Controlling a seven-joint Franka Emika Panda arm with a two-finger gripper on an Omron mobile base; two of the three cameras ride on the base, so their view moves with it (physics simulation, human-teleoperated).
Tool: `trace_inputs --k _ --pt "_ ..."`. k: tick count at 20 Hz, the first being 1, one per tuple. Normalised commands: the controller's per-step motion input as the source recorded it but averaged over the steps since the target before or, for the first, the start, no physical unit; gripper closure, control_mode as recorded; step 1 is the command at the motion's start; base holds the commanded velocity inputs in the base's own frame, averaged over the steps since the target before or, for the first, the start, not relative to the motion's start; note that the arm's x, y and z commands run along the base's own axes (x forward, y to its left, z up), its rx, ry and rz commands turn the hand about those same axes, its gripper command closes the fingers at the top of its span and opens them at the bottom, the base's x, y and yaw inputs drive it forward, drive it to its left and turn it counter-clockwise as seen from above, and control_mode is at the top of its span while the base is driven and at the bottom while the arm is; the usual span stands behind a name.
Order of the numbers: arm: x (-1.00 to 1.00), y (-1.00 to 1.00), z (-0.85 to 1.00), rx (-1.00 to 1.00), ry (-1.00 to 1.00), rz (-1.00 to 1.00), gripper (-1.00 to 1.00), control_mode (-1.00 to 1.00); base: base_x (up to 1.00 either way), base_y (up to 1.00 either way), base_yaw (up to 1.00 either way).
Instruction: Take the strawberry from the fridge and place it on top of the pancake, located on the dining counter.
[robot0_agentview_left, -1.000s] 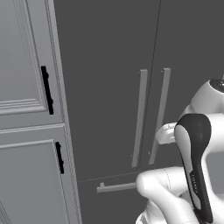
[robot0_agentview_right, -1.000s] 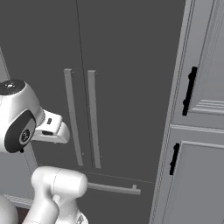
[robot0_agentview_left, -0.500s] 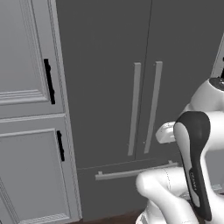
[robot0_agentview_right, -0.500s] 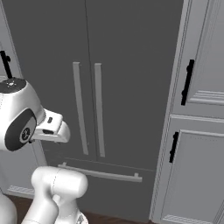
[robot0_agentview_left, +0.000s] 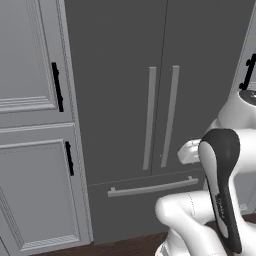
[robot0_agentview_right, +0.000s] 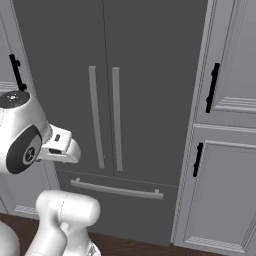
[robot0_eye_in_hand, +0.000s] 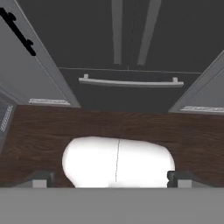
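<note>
Both fridge (robot0_agentview_left: 125, 75) doors closed, claw (robot0_eye_in_hand: 109, 179) spread wide over dark floor (robot0_eye_in_hand: 43, 131)

We see light grey panelled cabinets (robot0_agentview_left: 35, 150) with black handles (robot0_agentview_left: 57, 86) on both sides (robot0_agentview_right: 225, 150), and a dark wood floor (robot0_eye_in_hand: 109, 124) running below them.

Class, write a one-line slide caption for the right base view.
Robot arm faces the closed fridge, its paired vertical handles above the drawer handle, light grey cabinets alongside.
</note>
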Motion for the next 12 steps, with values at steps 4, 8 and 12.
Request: trace_inputs --k 4,8,12 --pt "0.89 -0.08 0.00 0.00 0.00 0.00 -1.00 -1.00 0.00 0.00 0.00" --pt "0.78 -0.26 0.00 0.00 -0.05 0.00 -1.00 -1.00 0.00 0.00 0.00" --pt "0.32 -0.25 0.00 -0.03 -0.18 -0.03 -1.00 -1.00 0.00 0.00 0.00"
